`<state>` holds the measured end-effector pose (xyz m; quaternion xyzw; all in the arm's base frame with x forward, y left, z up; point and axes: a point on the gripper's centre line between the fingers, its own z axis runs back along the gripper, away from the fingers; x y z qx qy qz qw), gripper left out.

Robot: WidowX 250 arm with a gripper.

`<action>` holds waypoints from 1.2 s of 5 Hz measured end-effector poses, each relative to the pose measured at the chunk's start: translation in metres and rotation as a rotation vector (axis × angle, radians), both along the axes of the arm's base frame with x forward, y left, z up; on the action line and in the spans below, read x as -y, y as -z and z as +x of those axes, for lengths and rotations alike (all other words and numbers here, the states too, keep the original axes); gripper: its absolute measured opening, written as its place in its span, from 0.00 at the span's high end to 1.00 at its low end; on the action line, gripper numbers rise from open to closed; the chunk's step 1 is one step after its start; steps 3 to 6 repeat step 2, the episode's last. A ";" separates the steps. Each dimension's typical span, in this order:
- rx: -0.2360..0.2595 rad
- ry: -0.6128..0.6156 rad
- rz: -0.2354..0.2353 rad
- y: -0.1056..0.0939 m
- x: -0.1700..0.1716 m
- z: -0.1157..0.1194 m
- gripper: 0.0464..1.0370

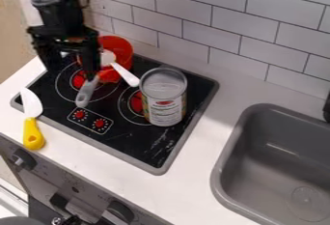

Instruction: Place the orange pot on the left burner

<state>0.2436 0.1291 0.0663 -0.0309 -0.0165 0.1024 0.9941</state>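
Note:
My gripper (pixel 71 68) hangs over the rear left of the black stove, its two fingers apart and open. Behind its right finger, the orange pot (pixel 117 46) stands at the back left of the stove, partly hidden by the gripper. A grey handle (pixel 86 92) slants down below that finger; whether it joins the pot, I cannot tell. The left burner (pixel 66 91) is a ringed circle with a red centre, partly covered by the gripper and the handle. A white utensil (pixel 126 74) leans out of the pot towards the can.
An open metal can (pixel 164 104) stands on the right burner. A knife with a yellow handle (pixel 32 133) lies across the stove's left edge. The grey sink (pixel 226 156) is at the right, and a tiled wall (pixel 199 14) runs along the back.

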 end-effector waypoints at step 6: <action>0.023 0.117 0.013 0.015 0.055 -0.019 0.04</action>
